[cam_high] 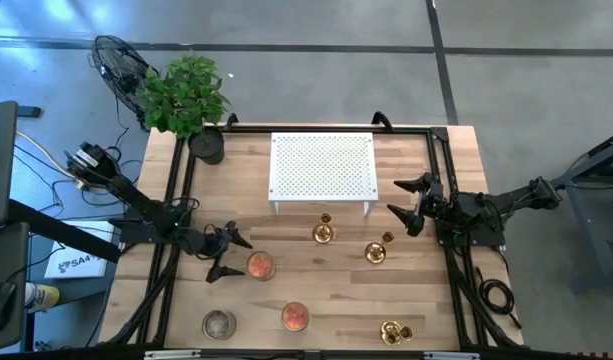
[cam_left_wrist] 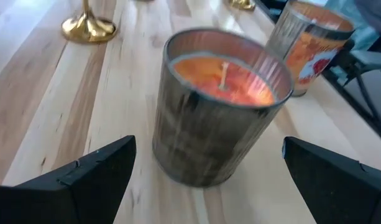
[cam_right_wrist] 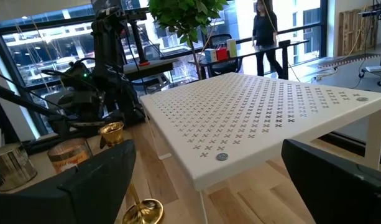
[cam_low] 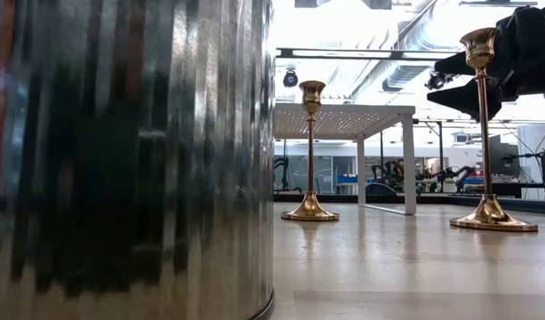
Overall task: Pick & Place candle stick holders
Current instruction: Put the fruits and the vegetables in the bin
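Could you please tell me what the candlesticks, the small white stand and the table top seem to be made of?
Candlesticks: polished brass-coloured metal, judging by their mirror-like gold shine. White stand: probably painted metal or plastic, matt, punched with small cross-shaped holes. Table top: pale wood planks with visible grain and seams.

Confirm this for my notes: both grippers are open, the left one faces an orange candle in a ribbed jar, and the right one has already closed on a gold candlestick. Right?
Not quite. The right gripper holds nothing: the high view shows it open beside the white perforated shelf, clear of the candle stick holders. The left gripper is open, facing the orange candle.
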Robot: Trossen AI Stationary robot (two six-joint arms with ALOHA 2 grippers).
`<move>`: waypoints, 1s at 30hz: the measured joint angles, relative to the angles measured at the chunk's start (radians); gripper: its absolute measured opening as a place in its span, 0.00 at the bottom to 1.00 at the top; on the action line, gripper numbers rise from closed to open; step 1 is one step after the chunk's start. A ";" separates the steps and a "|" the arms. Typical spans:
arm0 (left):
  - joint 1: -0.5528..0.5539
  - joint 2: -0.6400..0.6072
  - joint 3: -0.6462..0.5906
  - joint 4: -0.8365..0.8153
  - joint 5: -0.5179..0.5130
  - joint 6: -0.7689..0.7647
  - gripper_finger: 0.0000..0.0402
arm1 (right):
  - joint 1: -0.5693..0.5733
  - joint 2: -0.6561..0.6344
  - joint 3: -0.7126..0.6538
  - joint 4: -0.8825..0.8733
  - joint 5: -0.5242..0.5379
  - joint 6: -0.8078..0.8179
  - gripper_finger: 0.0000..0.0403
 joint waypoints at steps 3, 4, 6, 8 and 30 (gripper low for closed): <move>0.000 0.019 0.002 0.019 0.000 0.003 0.99 | 0.000 0.000 0.000 0.000 -0.001 0.000 0.99; 0.000 0.026 0.006 0.018 0.000 0.002 0.99 | 0.000 0.000 0.000 0.000 -0.001 0.000 0.99; 0.001 0.042 0.016 0.019 -0.001 0.000 0.99 | 0.000 0.000 0.000 0.000 -0.001 0.000 0.99; 0.001 0.060 0.030 0.018 -0.001 0.002 0.99 | 0.000 0.000 0.000 0.000 -0.001 0.001 0.99; 0.002 0.167 0.113 0.019 -0.025 0.053 0.99 | 0.000 0.000 0.000 0.000 -0.033 0.029 0.99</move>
